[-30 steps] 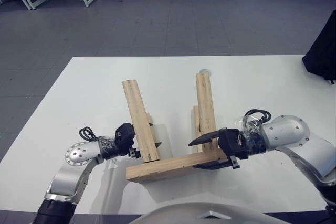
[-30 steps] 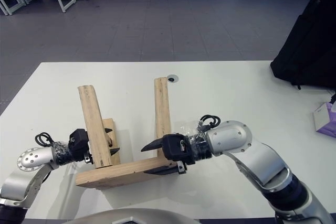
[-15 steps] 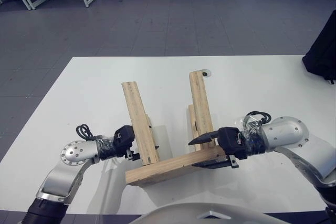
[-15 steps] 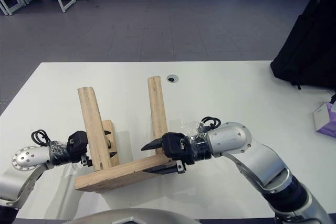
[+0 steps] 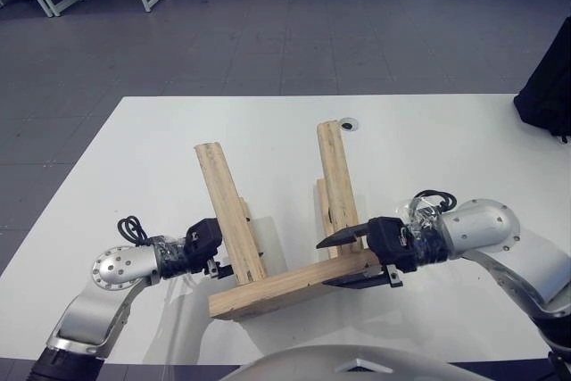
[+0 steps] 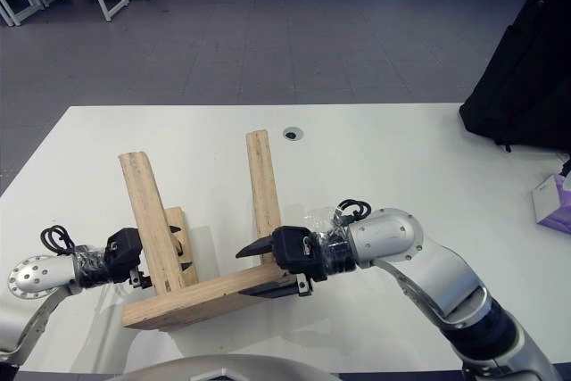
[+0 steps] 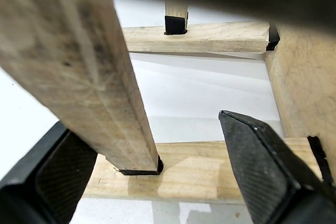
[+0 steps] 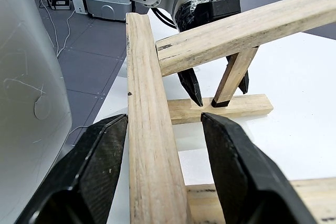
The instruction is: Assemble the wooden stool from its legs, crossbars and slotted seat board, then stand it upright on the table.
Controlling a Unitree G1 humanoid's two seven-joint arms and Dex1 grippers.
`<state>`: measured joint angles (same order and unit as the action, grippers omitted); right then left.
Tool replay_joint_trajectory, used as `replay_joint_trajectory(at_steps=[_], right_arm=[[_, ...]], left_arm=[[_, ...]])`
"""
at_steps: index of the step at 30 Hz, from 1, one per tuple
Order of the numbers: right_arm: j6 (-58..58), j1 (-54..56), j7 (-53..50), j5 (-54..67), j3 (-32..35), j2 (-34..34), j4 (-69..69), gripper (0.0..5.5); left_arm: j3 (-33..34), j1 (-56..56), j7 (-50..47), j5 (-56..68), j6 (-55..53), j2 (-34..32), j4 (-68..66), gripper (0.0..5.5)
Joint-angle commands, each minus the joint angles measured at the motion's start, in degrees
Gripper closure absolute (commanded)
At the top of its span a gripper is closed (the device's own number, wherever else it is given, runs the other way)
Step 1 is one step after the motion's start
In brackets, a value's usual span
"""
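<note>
The right gripper (image 5: 344,260) is part open astride the right end of the seat board (image 5: 268,287). The board lies on edge at the near side of the surface (image 5: 428,144), with the legs pointing far. The left gripper (image 5: 221,264) straddles the short crossbar between the two left legs, its fingers apart. The left wrist view shows a gap between that crossbar and one finger (image 7: 262,174).
</note>
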<state>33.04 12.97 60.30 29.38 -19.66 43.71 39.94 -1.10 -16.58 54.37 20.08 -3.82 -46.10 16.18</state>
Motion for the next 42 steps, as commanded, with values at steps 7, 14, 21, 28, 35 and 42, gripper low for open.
replay_joint_trajectory(at_steps=[7,14,21,28,35,42], right_arm=[[7.5,-4.7,-9.9,-6.2,-1.6,-0.5,-6.9,2.99],[6.3,-4.6,-8.8,-5.9,-1.1,0.4,-6.6,2.99],[6.2,-4.8,-10.1,-5.2,-1.6,0.9,-5.7,2.99],[5.8,-4.5,-11.2,-4.1,-1.5,1.2,-5.1,2.99],[7.2,-4.1,-11.7,5.0,7.1,0.9,-1.8,2.99],[12.6,4.3,-11.0,22.3,19.9,-0.8,-3.9,2.99]], left_arm=[[-4.0,-0.9,3.7,0.8,-4.7,-0.9,0.7,0.20],[0.8,-0.5,4.7,0.8,-3.3,-4.0,-1.2,0.20],[6.2,1.8,5.2,1.9,-3.0,-4.1,-4.3,0.20],[9.3,0.7,5.1,-0.1,-1.2,-4.8,-8.3,0.20],[12.4,-3.8,6.9,-4.6,2.9,-7.6,-10.5,0.20],[8.3,-4.1,7.8,-3.6,-0.3,-6.3,-2.8,0.20]])
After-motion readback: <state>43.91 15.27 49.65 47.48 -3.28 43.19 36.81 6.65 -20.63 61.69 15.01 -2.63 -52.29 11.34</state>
